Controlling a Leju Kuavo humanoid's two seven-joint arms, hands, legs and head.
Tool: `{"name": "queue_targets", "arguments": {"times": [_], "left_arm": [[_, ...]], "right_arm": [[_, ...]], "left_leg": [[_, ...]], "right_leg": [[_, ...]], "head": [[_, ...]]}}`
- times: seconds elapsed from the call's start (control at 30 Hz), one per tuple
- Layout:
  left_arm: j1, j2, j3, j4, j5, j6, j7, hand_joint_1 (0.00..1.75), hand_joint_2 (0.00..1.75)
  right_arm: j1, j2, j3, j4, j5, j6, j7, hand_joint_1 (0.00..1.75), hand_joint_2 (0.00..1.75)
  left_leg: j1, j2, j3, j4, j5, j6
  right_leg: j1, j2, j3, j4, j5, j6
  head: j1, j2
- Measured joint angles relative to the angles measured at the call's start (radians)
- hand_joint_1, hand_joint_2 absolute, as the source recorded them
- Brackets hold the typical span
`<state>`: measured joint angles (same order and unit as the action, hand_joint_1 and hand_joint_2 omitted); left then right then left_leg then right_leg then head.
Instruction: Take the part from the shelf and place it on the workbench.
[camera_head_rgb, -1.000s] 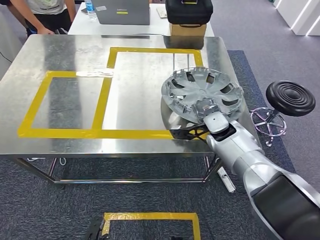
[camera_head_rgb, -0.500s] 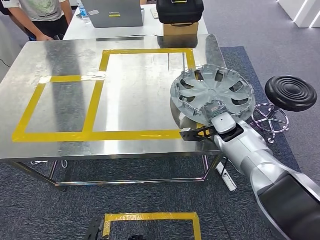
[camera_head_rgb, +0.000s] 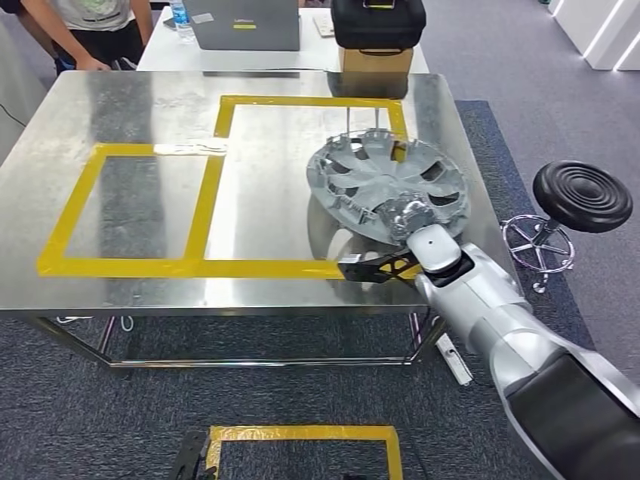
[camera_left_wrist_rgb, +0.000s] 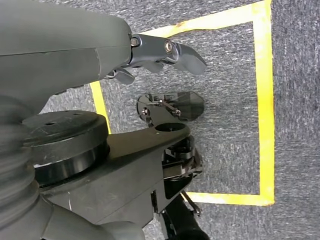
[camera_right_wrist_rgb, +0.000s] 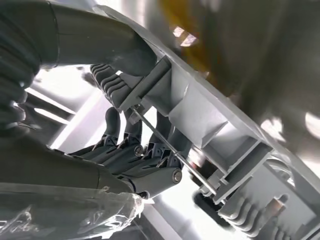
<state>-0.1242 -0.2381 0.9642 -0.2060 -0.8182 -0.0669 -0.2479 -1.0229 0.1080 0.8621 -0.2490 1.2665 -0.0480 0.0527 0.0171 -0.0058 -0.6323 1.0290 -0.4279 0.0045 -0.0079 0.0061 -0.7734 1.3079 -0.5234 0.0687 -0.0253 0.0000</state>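
Head view. Hubcap (camera_head_rgb: 387, 187): silver, spoked, ribbed underside facing up, tilted, held over the right half of the steel worktop (camera_head_rgb: 136, 110), above the larger yellow tape rectangle (camera_head_rgb: 219, 268). Right hand (camera_head_rgb: 411, 225): grips the hubcap's rim at about 5 o'clock on the disc; silver arm enters from 4 o'clock of the frame. Smaller tape rectangle (camera_head_rgb: 83, 185) lies at the worktop's 9 o'clock side. Beyond the worktop at 12 o'clock: laptop (camera_head_rgb: 241, 22), black case (camera_head_rgb: 377, 20) on a cardboard box (camera_head_rgb: 375, 60), water bottle (camera_head_rgb: 180, 18), a person (camera_head_rgb: 90, 25) at 11 o'clock. Black stool (camera_head_rgb: 581, 195) at 3 o'clock. A tape square (camera_head_rgb: 302, 435) on the carpet at 6 o'clock.

Left wrist view. Left hand (camera_left_wrist_rgb: 166, 50): holds nothing, fingers (camera_left_wrist_rgb: 186, 55) extended and apart from the thumb, hanging above grey carpet marked with a yellow tape outline (camera_left_wrist_rgb: 266, 100).

Right wrist view. Fingers (camera_right_wrist_rgb: 124, 145) of the right hand curl under the hubcap's (camera_right_wrist_rgb: 226, 150) rim, the ribbed thumb (camera_right_wrist_rgb: 113, 85) pressing on the opposite face; the rim is clamped between them. A thin wire ring (camera_right_wrist_rgb: 170, 147) runs along the rim just beside the fingertips.
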Motion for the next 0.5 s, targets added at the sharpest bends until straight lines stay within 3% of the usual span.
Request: {"name": "queue_targets", "arguments": {"times": [0.1, 0.17, 0.23, 0.3, 0.37, 0.43, 0.47, 0.5], "left_arm": [[-0.009, -0.004, -0.002, 0.0, -0.011, -0.001, 0.003, 0.0, 1.75], [-0.014, -0.006, -0.003, 0.0, -0.016, -0.001, 0.004, 0.0, 1.75], [-0.016, -0.008, -0.006, 0.0, -0.02, -0.001, 0.007, 0.0, 1.75], [-0.016, -0.01, -0.01, 0.0, -0.023, -0.001, 0.01, 0.0, 1.75], [-0.016, -0.011, -0.013, 0.0, -0.023, -0.001, 0.013, 0.0, 1.75], [-0.014, -0.011, -0.014, 0.0, -0.023, -0.001, 0.014, 0.0, 1.75], [-0.013, -0.011, -0.015, 0.0, -0.023, -0.001, 0.015, 0.0, 1.75], [-0.012, -0.011, -0.016, 0.0, -0.023, -0.001, 0.016, 0.0, 1.75]], "right_arm": [[-0.002, 0.057, 0.0, -0.006, 0.005, -0.018, -0.032, 1.75, 1.75], [-0.005, 0.096, 0.002, -0.009, 0.016, -0.021, -0.053, 1.75, 1.75], [-0.005, 0.13, 0.005, -0.01, 0.031, -0.019, -0.073, 1.75, 1.75], [-0.006, 0.155, 0.009, -0.012, 0.04, -0.017, -0.087, 1.75, 1.75], [-0.006, 0.174, 0.012, -0.012, 0.045, -0.016, -0.093, 1.75, 1.75], [-0.003, 0.184, 0.014, -0.012, 0.047, -0.016, -0.098, 1.75, 1.75], [-0.002, 0.187, 0.015, -0.012, 0.048, -0.016, -0.104, 1.75, 1.75], [-0.001, 0.19, 0.016, -0.012, 0.05, -0.016, -0.113, 1.75, 1.75]], "left_leg": [[0.0, -0.002, 0.004, 0.001, -0.003, -0.009], [-0.001, -0.005, 0.003, 0.0, -0.002, -0.021], [-0.001, -0.005, 0.003, -0.006, 0.003, -0.034], [0.001, -0.004, -0.005, 0.007, -0.011, -0.045], [0.0, -0.003, -0.044, 0.092, -0.064, -0.051], [0.0, -0.003, -0.102, 0.217, -0.118, -0.054], [0.0, -0.003, -0.119, 0.253, -0.123, -0.055], [0.0, -0.003, -0.12, 0.253, -0.109, -0.055]], "right_leg": [[-0.001, 0.001, 0.096, -0.188, 0.085, -0.005], [0.001, 0.003, 0.132, -0.256, 0.097, -0.011], [0.004, 0.005, 0.132, -0.259, 0.096, -0.023], [0.002, 0.005, 0.132, -0.265, 0.1, -0.038], [-0.001, 0.004, 0.133, -0.269, 0.103, -0.048], [0.0, 0.004, 0.133, -0.269, 0.103, -0.051], [0.0, 0.004, 0.133, -0.269, 0.103, -0.052], [0.0, 0.004, 0.133, -0.269, 0.103, -0.052]], "head": [[0.001, 0.0], [0.0, 0.0], [-0.001, 0.0], [-0.003, 0.0], [-0.005, 0.0], [-0.006, 0.0], [-0.006, 0.0], [-0.006, 0.0]]}}
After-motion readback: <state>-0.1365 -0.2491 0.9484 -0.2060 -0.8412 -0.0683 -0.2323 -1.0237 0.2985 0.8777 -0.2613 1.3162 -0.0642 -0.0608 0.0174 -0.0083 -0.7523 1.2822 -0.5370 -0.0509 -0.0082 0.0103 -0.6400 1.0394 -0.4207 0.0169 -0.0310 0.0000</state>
